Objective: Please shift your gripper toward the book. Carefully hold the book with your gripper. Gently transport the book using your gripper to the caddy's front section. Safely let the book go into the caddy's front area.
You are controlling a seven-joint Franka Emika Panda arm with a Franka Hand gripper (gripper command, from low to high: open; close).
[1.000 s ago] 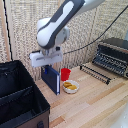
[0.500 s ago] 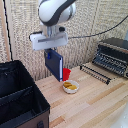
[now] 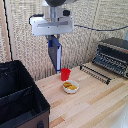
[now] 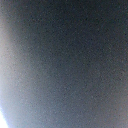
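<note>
— Where does the caddy (image 3: 20,100) sit?
— At the table's (image 3: 95,102) edge on the exterior view's left, its divider running across it.

— And the cup (image 3: 65,74)?
— Near the table's back edge, with the bowl (image 3: 70,86) just in front of it.

— The toaster oven (image 3: 113,55)?
— At the back corner on the exterior view's right, a rack (image 3: 95,73) lying before it.

— The book (image 3: 55,52)?
— Hanging from the gripper (image 3: 53,38), above the cup (the wrist view is only blur).
</note>
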